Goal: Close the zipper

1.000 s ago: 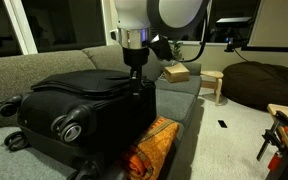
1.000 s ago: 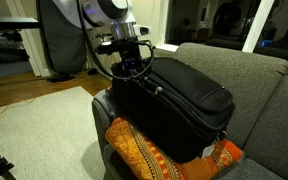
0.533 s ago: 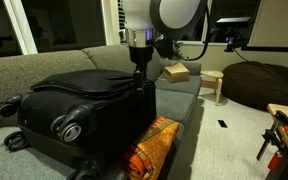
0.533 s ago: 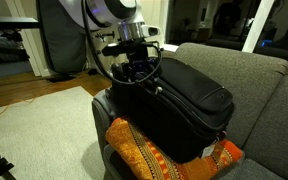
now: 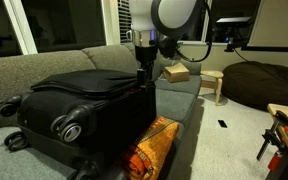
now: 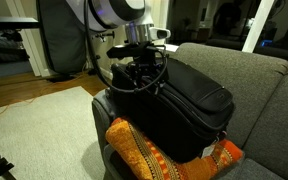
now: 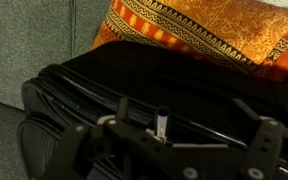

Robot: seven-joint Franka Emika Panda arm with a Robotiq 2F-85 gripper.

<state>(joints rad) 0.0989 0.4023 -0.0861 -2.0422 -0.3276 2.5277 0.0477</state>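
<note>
Wrist view: your gripper stands wide over the thin black zipper line of the large black fabric suitcase.

Suitcase lying on sofa; folded cloth against its lower front side; gripper at its top corner.
</note>
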